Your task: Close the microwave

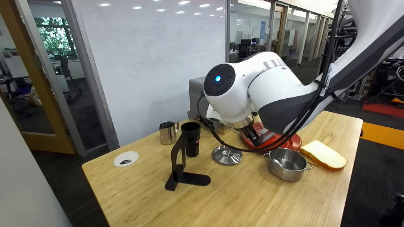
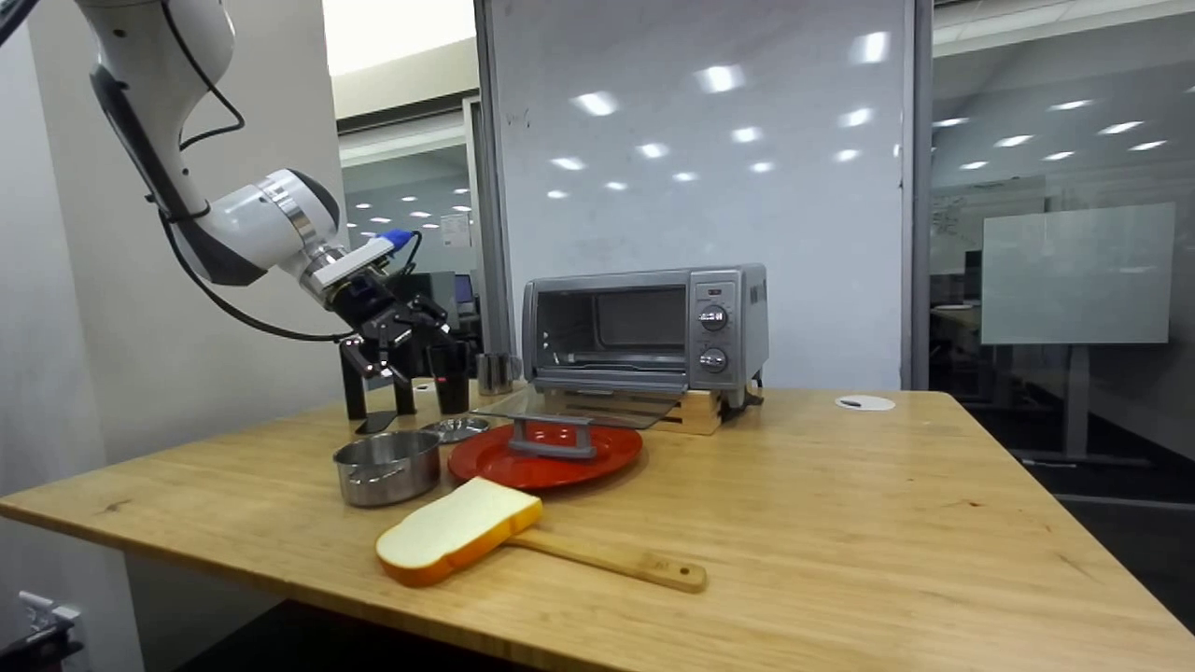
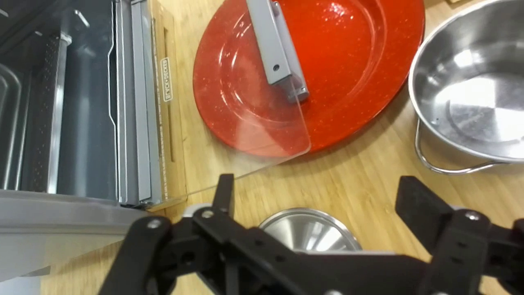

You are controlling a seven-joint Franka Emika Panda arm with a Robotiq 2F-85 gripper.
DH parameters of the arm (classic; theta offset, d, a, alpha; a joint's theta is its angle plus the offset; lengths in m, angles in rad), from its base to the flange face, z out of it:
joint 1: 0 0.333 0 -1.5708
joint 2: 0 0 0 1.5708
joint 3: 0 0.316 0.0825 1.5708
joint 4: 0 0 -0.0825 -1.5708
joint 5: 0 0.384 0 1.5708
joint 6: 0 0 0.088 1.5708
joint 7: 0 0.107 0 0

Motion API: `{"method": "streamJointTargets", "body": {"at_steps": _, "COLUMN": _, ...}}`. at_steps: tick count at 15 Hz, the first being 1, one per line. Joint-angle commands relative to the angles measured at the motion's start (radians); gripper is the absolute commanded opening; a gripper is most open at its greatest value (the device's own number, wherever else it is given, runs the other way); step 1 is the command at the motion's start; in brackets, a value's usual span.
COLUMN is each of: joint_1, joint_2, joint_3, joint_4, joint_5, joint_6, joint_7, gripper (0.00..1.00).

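Above red plate (image 3: 348,82), microwave door's edge (image 3: 307,144)

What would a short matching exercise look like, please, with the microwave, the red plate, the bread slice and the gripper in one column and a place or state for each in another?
Things:
1. microwave
2. red plate
3. bread slice
4. gripper

Places and states:
A. lying on top of a wooden utensil
B. jaws apart, holding nothing
C. with its glass door lowered
D. partly beneath the glass door

Right pairs: 1-C; 2-D; 3-A; 4-B
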Motion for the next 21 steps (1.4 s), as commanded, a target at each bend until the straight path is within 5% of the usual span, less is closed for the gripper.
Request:
{"method": "streamJointTargets", "body": {"at_steps": 1, "joint_1": 0.028, "joint_2": 0.072, "joint_3": -0.016, "joint_4": 0.031, "joint_5": -0.093, "joint_6": -0.046, "joint_7": 0.066, "gripper": 1.0}}
{"method": "streamJointTargets", "body": {"at_steps": 9, "joint_1": 0.048, "joint_2": 0.196, "joint_3": -0.051, "joint_4": 0.081, "joint_5": -0.391, "joint_6": -0.108, "joint_7": 0.365, "gripper": 1.0}}
{"method": "streamJointTargets", "body": {"at_steps": 21, "joint_1": 0.051, "joint_2": 0.295, "joint_3": -0.03, "joint_4": 0.167, "joint_5": -0.527, "joint_6": -0.234, "joint_7": 0.541, "gripper": 1.0}}
